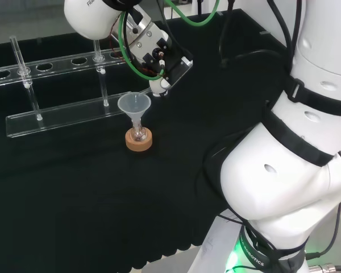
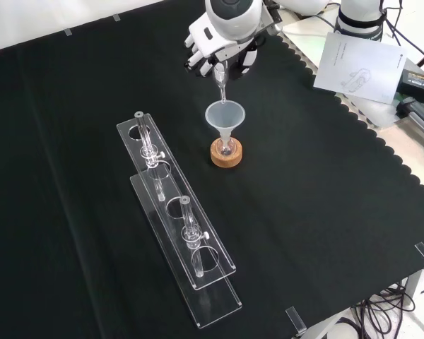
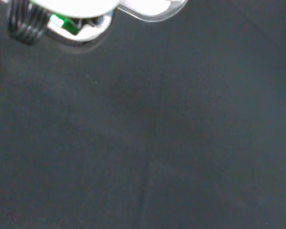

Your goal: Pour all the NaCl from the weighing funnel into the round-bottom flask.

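Plainly mid-pour, judging by the pose. Hovers as the hand (image 2: pixel 222 48) at the far side of the front view, fingers curled around the weighing funnel (image 2: pixel 221 83), gripping it rather than resting open. Holds that thin clear piece steeply nose-down, with its tip just over or just inside the mouth of the plastic funnel (image 2: pixel 225 114); cannot tell from these views whether touching. Presumably tilted so to let the salt slide down the stem, not spill over the side.

Sits, as for the plastic funnel, in the neck of the round-bottom flask (image 2: pixel 226 146), probably to widen a narrow target. Rests, in turn, on a cork ring (image 2: pixel 226 155), needed to keep a round base upright. Too small to tell whether any NaCl is falling or how much remains.

Nearer and to the left in the front view, well apart from the pour: a clear rack (image 2: pixel 177 212) with a few glass tubes, out of the hand's way.

Underneath everything, black cloth (image 3: pixel 181 143) with a scalloped edge. Off the cloth at the far right of the front view, a sheet of paper (image 2: pixel 357 62) and some cables.
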`<state>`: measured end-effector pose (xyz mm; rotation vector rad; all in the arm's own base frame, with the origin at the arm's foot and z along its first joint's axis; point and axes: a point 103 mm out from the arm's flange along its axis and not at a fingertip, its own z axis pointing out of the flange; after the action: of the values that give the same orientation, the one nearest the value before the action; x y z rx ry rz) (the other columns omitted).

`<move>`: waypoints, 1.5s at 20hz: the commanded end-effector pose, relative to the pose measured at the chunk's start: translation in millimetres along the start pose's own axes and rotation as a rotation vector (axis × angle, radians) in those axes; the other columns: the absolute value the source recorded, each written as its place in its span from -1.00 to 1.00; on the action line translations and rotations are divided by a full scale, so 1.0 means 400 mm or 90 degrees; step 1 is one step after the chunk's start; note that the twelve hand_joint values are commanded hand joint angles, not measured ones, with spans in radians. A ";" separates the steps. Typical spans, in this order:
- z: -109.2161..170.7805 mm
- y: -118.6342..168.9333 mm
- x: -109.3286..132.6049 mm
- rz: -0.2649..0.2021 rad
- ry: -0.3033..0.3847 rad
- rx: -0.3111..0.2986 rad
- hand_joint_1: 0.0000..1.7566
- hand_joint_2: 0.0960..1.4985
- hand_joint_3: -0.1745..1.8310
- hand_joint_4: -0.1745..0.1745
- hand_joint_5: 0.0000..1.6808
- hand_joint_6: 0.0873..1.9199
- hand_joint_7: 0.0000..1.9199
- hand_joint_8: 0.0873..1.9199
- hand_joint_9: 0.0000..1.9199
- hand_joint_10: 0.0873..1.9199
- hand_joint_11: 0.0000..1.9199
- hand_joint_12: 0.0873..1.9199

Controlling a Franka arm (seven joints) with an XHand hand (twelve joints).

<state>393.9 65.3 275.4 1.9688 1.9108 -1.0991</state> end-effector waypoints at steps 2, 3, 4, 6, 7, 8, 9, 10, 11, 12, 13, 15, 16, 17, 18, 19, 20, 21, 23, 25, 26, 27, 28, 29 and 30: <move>-0.011 0.016 0.005 0.002 -0.044 0.004 0.28 -0.21 -0.16 1.00 0.51 -0.34 -0.38 -0.38 0.08 -0.76 -0.13 0.02; -0.012 0.014 0.004 -0.001 -0.046 0.000 0.28 -0.21 -0.16 1.00 0.51 -0.34 -0.38 -0.38 0.08 -0.76 -0.13 0.02; -0.012 0.014 0.004 -0.002 -0.047 -0.002 0.28 -0.21 -0.16 1.00 0.51 -0.34 -0.38 -0.38 0.08 -0.76 -0.13 0.02; -0.013 0.016 0.005 -0.001 -0.053 0.000 0.28 -0.21 -0.16 1.00 0.51 -0.34 -0.38 -0.38 0.08 -0.76 -0.14 0.02; -0.014 0.016 0.006 0.001 -0.058 0.001 0.28 -0.21 -0.16 1.00 0.51 -0.34 -0.38 -0.38 0.08 -0.76 -0.14 0.02; -0.015 0.017 0.006 0.003 -0.063 0.002 0.28 -0.21 -0.16 1.00 0.51 -0.34 -0.38 -0.38 0.08 -0.76 -0.14 0.02; -0.017 0.016 0.008 0.005 -0.070 0.001 0.28 -0.21 -0.16 1.00 0.51 -0.34 -0.38 -0.38 0.08 -0.76 -0.14 0.02; -0.018 0.016 0.009 0.005 -0.073 0.001 0.28 -0.21 -0.16 1.00 0.51 -0.34 -0.38 -0.38 0.08 -0.76 -0.14 0.02; -0.018 0.016 0.010 0.006 -0.076 0.002 0.28 -0.21 -0.16 1.00 0.51 -0.34 -0.38 -0.38 0.08 -0.76 -0.14 0.02; -0.021 0.016 0.011 0.008 -0.081 0.003 0.28 -0.21 -0.16 1.00 0.51 -0.34 -0.38 -0.38 0.08 -0.76 -0.14 0.02; -0.023 0.016 0.012 0.009 -0.084 0.005 0.28 -0.21 -0.16 1.00 0.51 -0.34 -0.38 -0.38 0.08 -0.77 -0.14 0.02; -0.029 0.015 0.015 0.014 -0.096 0.010 0.28 -0.21 -0.16 1.00 0.51 -0.34 -0.38 -0.38 0.08 -0.77 -0.14 0.02; -0.028 0.015 0.013 0.014 -0.099 0.011 0.28 -0.21 -0.16 1.00 0.51 -0.34 -0.38 -0.38 0.07 -0.77 -0.14 0.02; -0.028 0.015 0.013 0.014 -0.101 0.010 0.28 -0.21 -0.16 1.00 0.51 -0.34 -0.38 -0.38 0.07 -0.77 -0.14 0.02; -0.027 0.016 0.014 0.013 -0.102 0.010 0.28 -0.21 -0.16 1.00 0.51 -0.34 -0.39 -0.38 0.07 -0.77 -0.14 0.02; -0.025 0.017 0.014 0.012 -0.104 0.009 0.28 -0.21 -0.16 1.00 0.51 -0.34 -0.39 -0.38 0.07 -0.77 -0.14 0.02; -0.025 0.018 0.014 0.011 -0.107 0.009 0.28 -0.21 -0.16 1.00 0.51 -0.34 -0.39 -0.38 0.07 -0.77 -0.14 0.02; -0.024 0.019 0.015 0.010 -0.110 0.008 0.28 -0.21 -0.16 1.00 0.51 -0.34 -0.39 -0.38 0.07 -0.77 -0.14 0.02; -0.025 0.019 0.015 0.009 -0.116 0.007 0.28 -0.21 -0.16 1.00 0.50 -0.34 -0.39 -0.38 0.07 -0.77 -0.14 0.02; -0.024 0.022 0.016 0.009 -0.126 0.007 0.28 -0.21 -0.16 1.00 0.50 -0.33 -0.39 -0.38 0.07 -0.77 -0.14 0.02; -0.025 0.022 0.017 0.009 -0.130 0.008 0.28 -0.21 -0.16 1.00 0.50 -0.33 -0.39 -0.38 0.07 -0.77 -0.14 0.02; -0.025 0.023 0.018 0.008 -0.131 0.008 0.28 -0.21 -0.16 1.00 0.50 -0.33 -0.39 -0.38 0.07 -0.77 -0.14 0.02; -0.025 0.025 0.020 0.007 -0.133 0.009 0.28 -0.21 -0.16 1.00 0.50 -0.33 -0.39 -0.38 0.07 -0.77 -0.14 0.02; -0.026 0.025 0.021 0.008 -0.134 0.009 0.28 -0.21 -0.16 1.00 0.50 -0.33 -0.39 -0.38 0.07 -0.78 -0.14 0.02; -0.026 0.026 0.022 0.009 -0.137 0.010 0.28 -0.21 -0.16 1.00 0.50 -0.33 -0.39 -0.38 0.07 -0.78 -0.14 0.02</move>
<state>405.4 76.0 274.0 1.7958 1.7898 -1.2589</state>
